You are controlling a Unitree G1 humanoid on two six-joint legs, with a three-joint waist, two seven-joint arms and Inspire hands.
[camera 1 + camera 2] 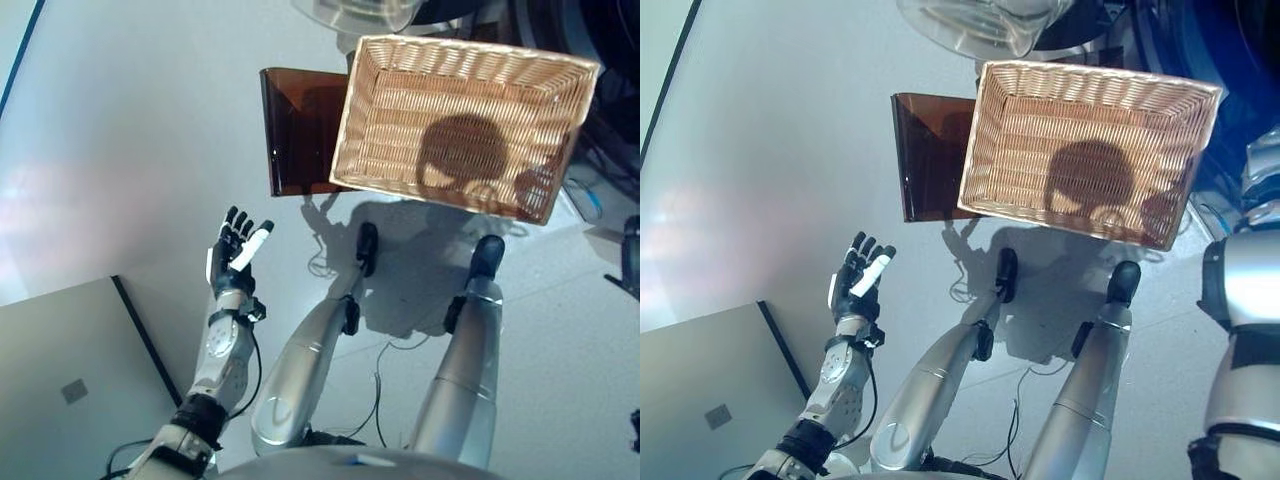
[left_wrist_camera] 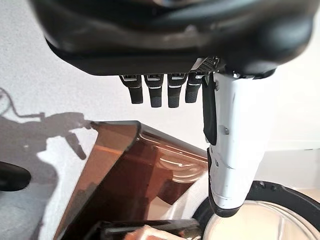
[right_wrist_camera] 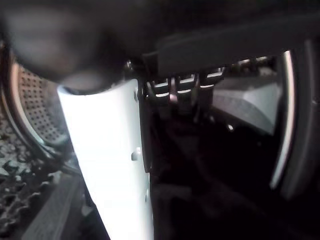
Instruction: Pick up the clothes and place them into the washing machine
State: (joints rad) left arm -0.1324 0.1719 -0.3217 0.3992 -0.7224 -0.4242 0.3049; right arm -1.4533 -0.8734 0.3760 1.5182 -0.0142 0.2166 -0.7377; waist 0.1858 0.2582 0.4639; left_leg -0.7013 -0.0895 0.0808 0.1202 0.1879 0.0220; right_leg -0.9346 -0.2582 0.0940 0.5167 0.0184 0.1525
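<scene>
Basket empty, left hand raised over the floor

Starting at the far left, we see a grey panel (image 1: pixel 70 380) lying flat on the pale floor (image 1: pixel 130 130), its dark edge running near our left arm. Just right of it, our left hand (image 1: pixel 232 262) is held up above the floor with its fingers (image 2: pixel 152 92) straight and relaxed and the white-covered thumb stretched out; it holds nothing. Its own wrist view confirms this, with the fingers in a loose row and bare floor, the brown box and the round washing machine door past them.

Further right stands a brown see-through box (image 1: pixel 300 130) on the floor, partly under a wicker basket (image 1: pixel 455 125). We see no clothes in the basket, only shadow on its woven bottom, and no clothes on the floor around it. Above the basket, at the top edge, a clear round washing machine door (image 1: pixel 980 25) shows.

At the far right, our right arm comes in at the edge of the right eye view. Our right hand (image 3: pixel 107 165) shows only in its own wrist view, where the white thumb and short fingers point into a dark hollow beside the perforated drum (image 3: pixel 32 105). We cannot tell whether those fingers grasp anything.
</scene>
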